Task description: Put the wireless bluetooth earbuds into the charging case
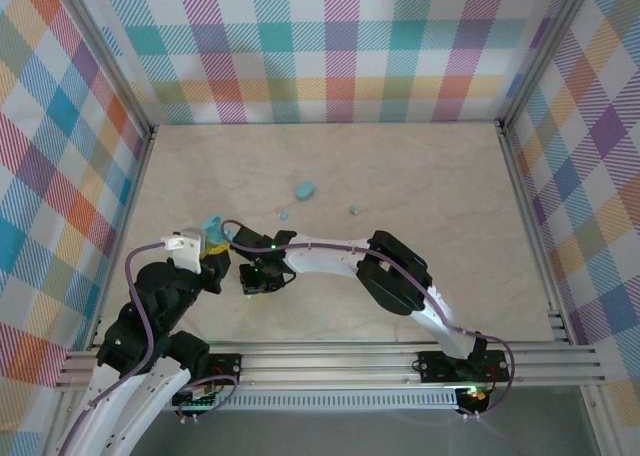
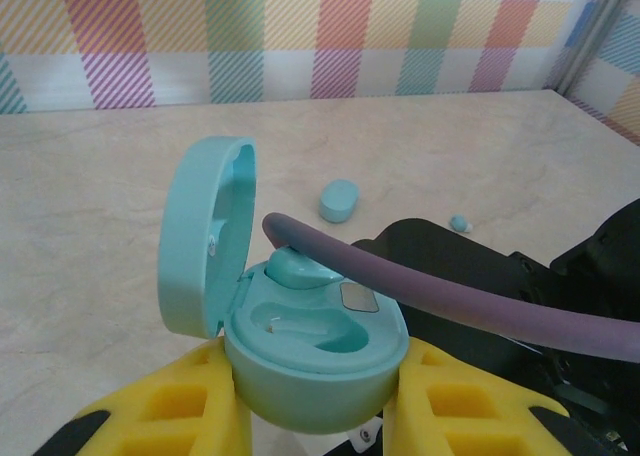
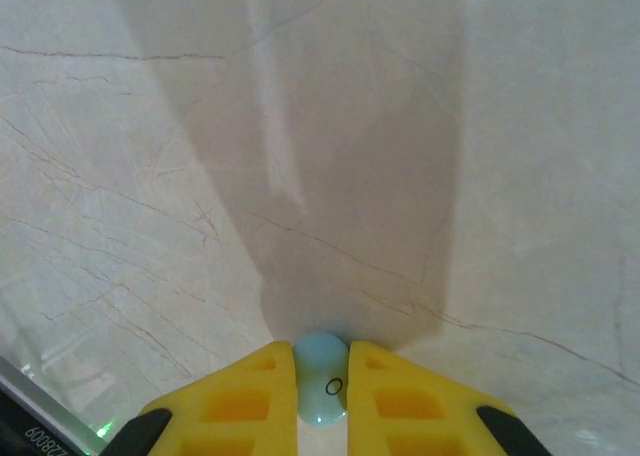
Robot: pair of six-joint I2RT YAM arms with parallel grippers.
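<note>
Right gripper (image 3: 322, 356) nipped tiny light-blue rounded earbud (image 3: 320, 388) at fingertips only; it could squirt out. Left gripper (image 2: 318, 378) clamped open light-blue oval plastic charging case (image 2: 300, 326).

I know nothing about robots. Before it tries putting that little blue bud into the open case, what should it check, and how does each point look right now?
1. Charging case clamped in the left end effector: ok.
2. Lid swung open and upright: ok.
3. Earbud pinched in the right end effector: ok.
4. Free pocket in the case: ok, the near one looks empty.
5. Path above the case: not ok, a purple cable crosses its far side.
6. Earbud turned to fit the pocket: cannot tell.
</note>
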